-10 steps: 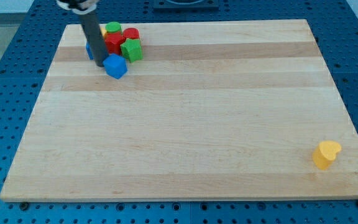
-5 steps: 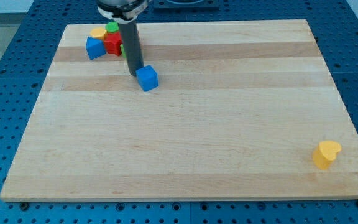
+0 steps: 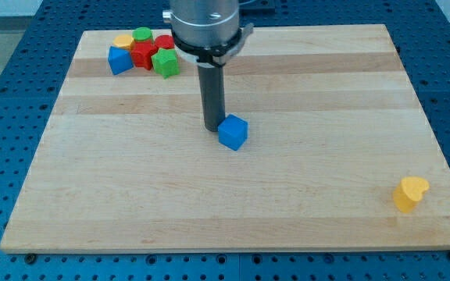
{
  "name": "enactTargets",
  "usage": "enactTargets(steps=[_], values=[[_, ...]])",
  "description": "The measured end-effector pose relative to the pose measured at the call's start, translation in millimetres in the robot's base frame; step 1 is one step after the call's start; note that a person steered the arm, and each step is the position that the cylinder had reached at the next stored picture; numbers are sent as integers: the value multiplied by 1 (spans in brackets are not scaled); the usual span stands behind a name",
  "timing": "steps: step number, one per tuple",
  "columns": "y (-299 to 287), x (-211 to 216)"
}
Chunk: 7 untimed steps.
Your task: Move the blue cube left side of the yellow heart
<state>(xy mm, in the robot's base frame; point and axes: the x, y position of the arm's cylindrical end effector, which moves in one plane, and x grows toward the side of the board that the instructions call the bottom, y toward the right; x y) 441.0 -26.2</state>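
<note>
The blue cube (image 3: 233,132) lies on the wooden board (image 3: 233,195), a little above and left of the board's middle. My tip (image 3: 212,127) touches the cube's upper left side. The yellow heart (image 3: 409,193) lies near the board's lower right corner, far to the right of and below the cube.
A cluster of blocks sits at the board's top left: a second blue block (image 3: 119,60), a yellow block (image 3: 123,40), a green round block (image 3: 142,35), red blocks (image 3: 144,55) and a green block (image 3: 165,63). The board rests on a blue perforated table.
My tip has moved right and down from the cluster at the top left, and the blue cube has moved with it towards the board's middle.
</note>
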Motion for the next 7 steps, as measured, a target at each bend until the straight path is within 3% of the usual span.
enactTargets(steps=[7], values=[[127, 101]])
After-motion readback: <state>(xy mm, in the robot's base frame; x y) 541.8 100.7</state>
